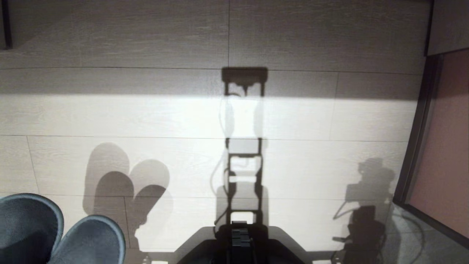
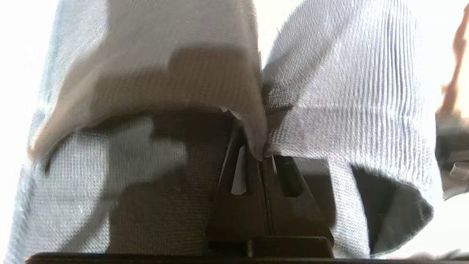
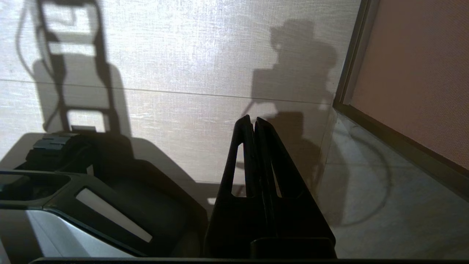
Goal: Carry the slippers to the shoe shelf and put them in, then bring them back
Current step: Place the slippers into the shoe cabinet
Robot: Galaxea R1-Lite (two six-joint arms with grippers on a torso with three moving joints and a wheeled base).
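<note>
Head view: the slippers (image 1: 55, 231) show at the lower left corner, toes rounded, greyish-blue in the light, their twin shadow thrown on the pale wood-grain floor (image 1: 293, 117) just beyond them. The robot's dark base (image 1: 240, 242) sits at bottom centre. Neither hand shows here.

Left wrist view: left hand (image 2: 262, 157) clenched on the slippers (image 2: 348, 110), fingers pressed together on the fabric edges where the pair meets; one slipper hangs to each side of the hand.

Right wrist view: right hand (image 3: 253, 121) clenched on nothing, fingers together, hanging over the floor (image 3: 183, 73) beside the base (image 3: 110, 198); a brownish panel (image 3: 421, 73) lies to its far side.
</note>
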